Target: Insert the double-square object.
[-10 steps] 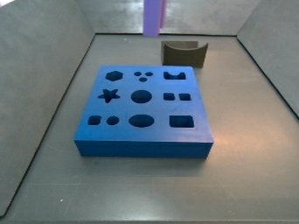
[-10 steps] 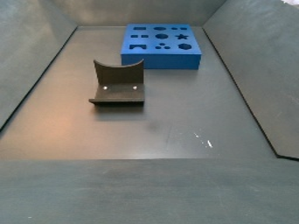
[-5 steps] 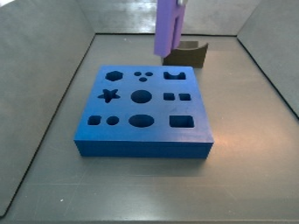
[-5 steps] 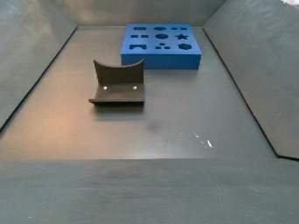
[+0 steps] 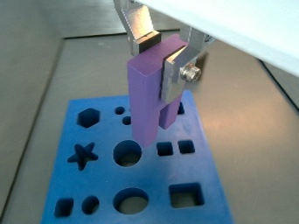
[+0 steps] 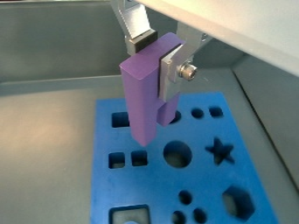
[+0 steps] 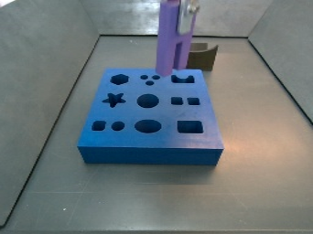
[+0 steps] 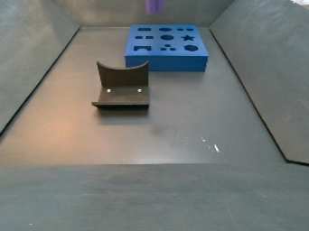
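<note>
My gripper is shut on the top of the double-square object, a tall light-purple peg held upright. Both wrist views show it, the peg hanging from the gripper above the blue board with shaped holes. The peg's low end is over the board's far half and is in no hole. In a side view the peg stands above the board's back edge, below the gripper. In a side view only the peg's tip shows, above the board.
A dark grey arch-shaped block stands behind the board, partly hidden by the peg. It also shows in a side view on the grey floor. Sloping grey walls enclose the floor.
The gripper has carried the peg almost straight down, from higher up to just above the board's far half.
</note>
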### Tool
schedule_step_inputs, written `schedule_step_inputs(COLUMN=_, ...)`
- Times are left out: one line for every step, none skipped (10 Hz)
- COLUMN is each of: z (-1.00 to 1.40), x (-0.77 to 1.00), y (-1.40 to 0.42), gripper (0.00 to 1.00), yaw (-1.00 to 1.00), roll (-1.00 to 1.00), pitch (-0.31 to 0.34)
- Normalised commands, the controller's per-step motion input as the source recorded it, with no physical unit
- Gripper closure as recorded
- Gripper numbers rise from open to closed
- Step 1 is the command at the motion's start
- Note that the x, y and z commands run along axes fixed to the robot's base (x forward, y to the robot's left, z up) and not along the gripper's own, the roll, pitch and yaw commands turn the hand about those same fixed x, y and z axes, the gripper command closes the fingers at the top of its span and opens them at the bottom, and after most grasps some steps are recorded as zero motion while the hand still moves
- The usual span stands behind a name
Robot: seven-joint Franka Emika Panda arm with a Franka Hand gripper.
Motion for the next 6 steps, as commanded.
schedule_step_inputs(z=-0.38, x=0.00, y=0.00, gripper=1.00, yaw=-1.00, roll=0.04, pitch=-0.016)
schedule_step_inputs(z=-0.30, x=0.01, y=0.00, gripper=1.00, yaw=-1.00, roll=0.00, pitch=-0.004)
schedule_step_inputs(z=-0.24, x=0.10, y=0.00, gripper=1.00, yaw=-1.00, roll=0.00, pitch=0.000)
schedule_step_inputs(z=-0.06, x=0.42, y=0.00, gripper=1.00, yaw=-0.75, roll=-0.01, pitch=0.000)
schedule_step_inputs(z=-0.04, x=0.47, y=0.04, gripper=1.00, yaw=-0.72, roll=-0.03, pitch=0.000)
schedule_step_inputs(z=-0.12, x=0.39, y=0.08, gripper=1.00, yaw=-0.79, roll=0.00, pitch=0.000)
